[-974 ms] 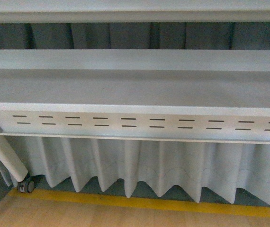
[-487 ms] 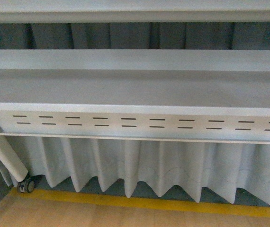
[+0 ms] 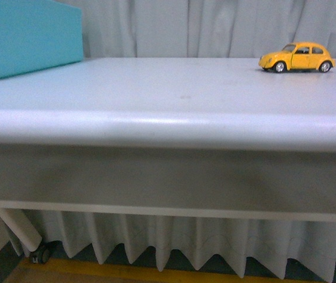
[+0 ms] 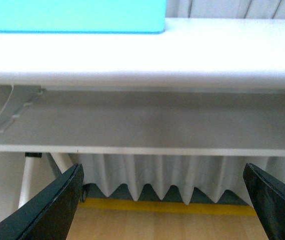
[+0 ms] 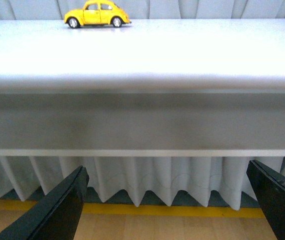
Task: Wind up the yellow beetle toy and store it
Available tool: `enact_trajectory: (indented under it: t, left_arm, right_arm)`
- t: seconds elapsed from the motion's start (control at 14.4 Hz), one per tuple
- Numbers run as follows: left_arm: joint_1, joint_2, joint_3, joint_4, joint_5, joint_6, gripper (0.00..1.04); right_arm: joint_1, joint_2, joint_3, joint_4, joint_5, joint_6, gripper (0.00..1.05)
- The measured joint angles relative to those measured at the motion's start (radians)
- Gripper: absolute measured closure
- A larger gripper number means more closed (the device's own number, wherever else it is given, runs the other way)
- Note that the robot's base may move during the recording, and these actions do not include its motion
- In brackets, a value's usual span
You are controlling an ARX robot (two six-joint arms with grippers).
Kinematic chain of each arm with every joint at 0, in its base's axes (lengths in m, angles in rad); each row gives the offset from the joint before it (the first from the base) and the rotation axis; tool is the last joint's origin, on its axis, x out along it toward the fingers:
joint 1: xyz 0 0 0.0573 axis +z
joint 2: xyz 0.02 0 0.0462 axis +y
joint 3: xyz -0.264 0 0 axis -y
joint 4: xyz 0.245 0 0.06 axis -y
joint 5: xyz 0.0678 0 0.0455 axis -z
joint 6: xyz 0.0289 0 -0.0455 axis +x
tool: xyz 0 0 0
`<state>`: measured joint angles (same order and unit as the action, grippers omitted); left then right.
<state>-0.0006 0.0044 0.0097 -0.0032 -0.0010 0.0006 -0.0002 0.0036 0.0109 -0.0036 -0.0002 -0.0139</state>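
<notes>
The yellow beetle toy (image 3: 297, 57) stands on its wheels on the white table (image 3: 168, 100), at the far right, side-on, nose to the left. It also shows in the right wrist view (image 5: 97, 14), far across the tabletop. My left gripper (image 4: 165, 205) is open and empty, below the table's front edge; its dark fingers (image 4: 57, 205) stand wide apart. My right gripper (image 5: 167, 205) is open and empty too, below the table edge, well short of the toy. Neither arm shows in the front view.
A turquoise box (image 3: 26, 35) sits on the table at the far left; it also shows in the left wrist view (image 4: 72, 15). A white pleated curtain (image 3: 215, 26) hangs behind. Below are a table leg with a caster (image 3: 38, 253), a yellow floor line (image 5: 132, 209) and wooden floor.
The front view has risen: earlier it showed the table's underside panel with slots and shelves, now it looks across the tabletop with the toy and the turquoise box.
</notes>
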Motion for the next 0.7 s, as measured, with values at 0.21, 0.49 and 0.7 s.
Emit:
enact_trajectory:
  t: [0.21,0.49,0.7]
  left_arm:
    - [0.000,0.000,0.000,0.000,0.000,0.000,0.07]
    - [0.000,0.000,0.000,0.000,0.001,0.000,0.07]
    - [0.000,0.000,0.000,0.000,0.000,-0.001,0.07]
  right_arm:
    - [0.000,0.000,0.000,0.000,0.001,0.000,0.07]
    - [0.000,0.000,0.000,0.000,0.000,0.000,0.07]
    - [0.000,0.000,0.000,0.000,0.000,0.000,0.07]
